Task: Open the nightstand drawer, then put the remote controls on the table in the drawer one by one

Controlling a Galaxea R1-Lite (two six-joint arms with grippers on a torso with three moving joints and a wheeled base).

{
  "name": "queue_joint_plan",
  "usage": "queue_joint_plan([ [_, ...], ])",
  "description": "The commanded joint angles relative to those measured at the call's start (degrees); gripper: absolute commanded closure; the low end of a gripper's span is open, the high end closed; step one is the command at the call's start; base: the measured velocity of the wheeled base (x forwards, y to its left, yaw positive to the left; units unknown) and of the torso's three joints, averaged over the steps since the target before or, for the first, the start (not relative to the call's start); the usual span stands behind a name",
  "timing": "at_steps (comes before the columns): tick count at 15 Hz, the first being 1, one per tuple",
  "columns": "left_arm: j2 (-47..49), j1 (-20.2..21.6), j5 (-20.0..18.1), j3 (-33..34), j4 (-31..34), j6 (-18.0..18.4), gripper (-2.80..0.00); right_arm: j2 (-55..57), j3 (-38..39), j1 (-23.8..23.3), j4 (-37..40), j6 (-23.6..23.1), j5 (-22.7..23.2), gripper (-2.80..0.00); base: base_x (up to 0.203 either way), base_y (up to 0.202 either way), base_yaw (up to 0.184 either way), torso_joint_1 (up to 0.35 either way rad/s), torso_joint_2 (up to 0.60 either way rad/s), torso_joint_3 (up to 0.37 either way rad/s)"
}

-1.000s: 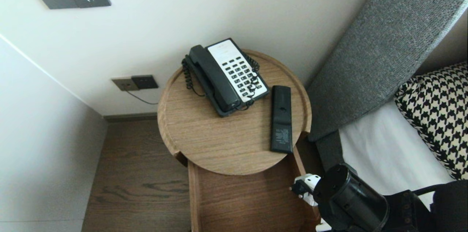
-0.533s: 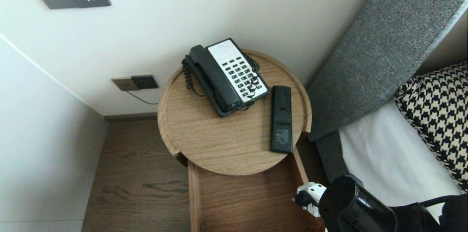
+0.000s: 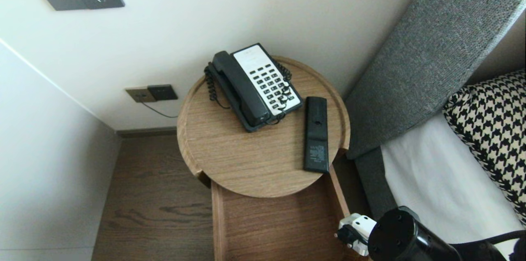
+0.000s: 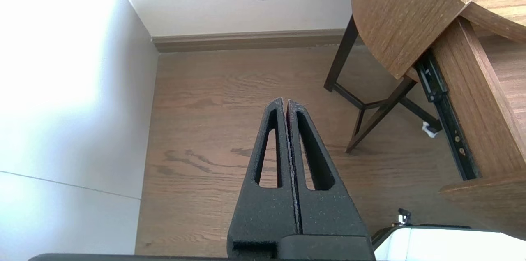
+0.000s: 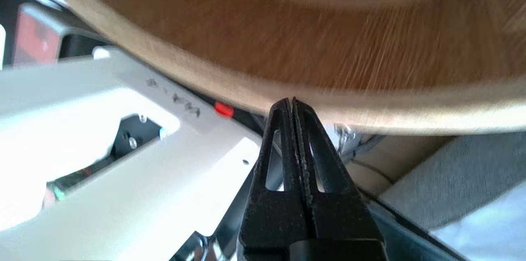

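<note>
A round wooden bedside table (image 3: pixel 230 158) carries a black-and-white telephone (image 3: pixel 257 84) and a black remote (image 3: pixel 316 133) lying near its right rim. Below it a wooden drawer (image 3: pixel 271 224) stands pulled out. My right arm (image 3: pixel 404 238) is low by the drawer's near right corner. The right gripper (image 5: pixel 292 100) is shut on nothing, its tips close to a blurred wooden edge (image 5: pixel 370 113); I cannot tell which piece that is, or whether they touch. My left gripper (image 4: pixel 285 100) hangs shut and empty over the wooden floor (image 4: pixel 230 129), left of the table.
A grey headboard (image 3: pixel 427 47), a white bed sheet (image 3: pixel 435 174) and a houndstooth pillow (image 3: pixel 493 125) lie to the right. Wall sockets (image 3: pixel 152 93) with a cord sit behind the table. The table's dark legs (image 4: pixel 361 105) and the drawer's slide rail (image 4: pixel 446 117) show in the left wrist view.
My right arm has drawn back toward the lower right of the head view, away from the table. The phone, remote, drawer and left arm have not moved.
</note>
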Motion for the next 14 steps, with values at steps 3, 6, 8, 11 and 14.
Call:
queue_joint_plan([
  [3,0.0,0.0,0.02,0.0,-0.03,0.02,0.0,-0.94,-1.55,-0.51,-0.24,0.07,-0.38,0.0,0.0,0.0,0.0,0.0,0.0,0.0],
  [6,0.0,0.0,0.02,0.0,-0.03,0.02,0.0,-1.97,-3.23,-1.14,-0.24,0.08,-0.47,0.0,0.0,0.0,0.0,0.0,0.0,0.0],
  [8,0.0,0.0,0.02,0.0,-0.03,0.02,0.0,-2.97,-4.15,-2.1,-0.15,0.07,-0.55,0.0,0.0,0.0,0.0,0.0,0.0,0.0],
  [11,0.0,0.0,0.02,0.0,-0.03,0.02,0.0,-6.79,-7.82,-3.69,1.78,-0.31,-0.78,0.0,0.0,0.0,0.0,0.0,0.0,0.0],
  [14,0.0,0.0,0.02,0.0,-0.03,0.02,0.0,-8.48,-15.67,-7.25,8.84,-0.69,-1.05,0.0,0.0,0.0,0.0,0.0,0.0,0.0],
])
